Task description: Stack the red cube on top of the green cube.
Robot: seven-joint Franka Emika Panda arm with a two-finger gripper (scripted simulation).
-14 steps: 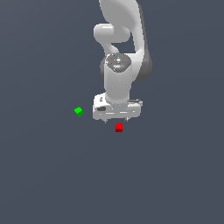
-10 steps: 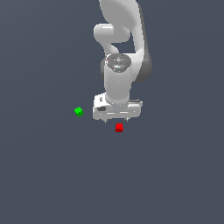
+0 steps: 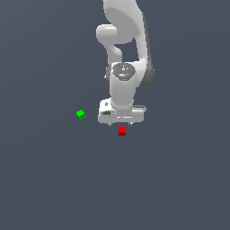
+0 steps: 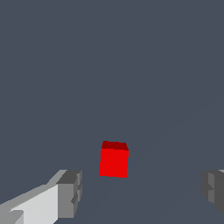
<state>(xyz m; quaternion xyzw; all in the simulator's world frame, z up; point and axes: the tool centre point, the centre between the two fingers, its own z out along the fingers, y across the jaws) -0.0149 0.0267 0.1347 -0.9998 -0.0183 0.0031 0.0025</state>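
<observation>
Hovering above the red cube [image 3: 121, 131] at frame centre, the pincer [image 3: 121, 122] is held spread wide and empty. Reaching for the grasp is judged under way; descent and closing are needed next. The green cube [image 3: 81, 114] sits apart, left of centre.

- The red cube [image 4: 114, 159] sits on the plain grey desk [image 4: 109, 65], untouched.
- The hand [image 4: 142, 192] hangs with its two fingers spread wide apart.
- The cube lies between the fingers [image 4: 70, 194], just beyond their tips, nearer one of them.
</observation>
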